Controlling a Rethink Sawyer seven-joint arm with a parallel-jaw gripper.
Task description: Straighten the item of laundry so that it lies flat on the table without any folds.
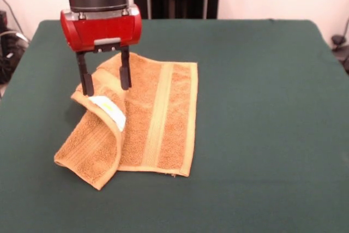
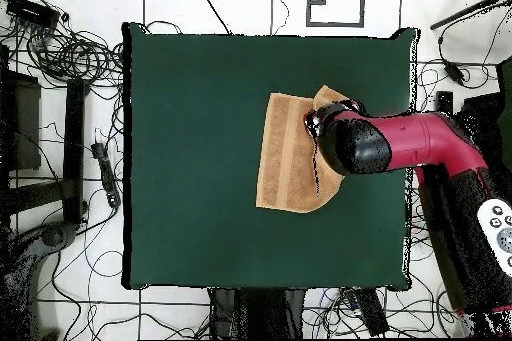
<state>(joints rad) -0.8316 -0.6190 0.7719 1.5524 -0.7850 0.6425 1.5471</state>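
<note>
Orange-tan towel (image 1: 158, 118) is seen partly folded on the green table (image 1: 262, 107); its raised fold is below the spread gripper (image 1: 105, 83).

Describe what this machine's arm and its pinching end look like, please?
The red and black arm has glossy red shells with black sections between. Its end effector is a rounded red block under a dark cylinder, with a small grey plate and two thin black fingers. White buttons mark its base.

in the overhead view the red and black arm (image 2: 400, 144) covers the right part of the orange-tan terry towel (image 2: 288, 152) and hides the tool partly. the front view's top edge cuts the arm off.
</note>
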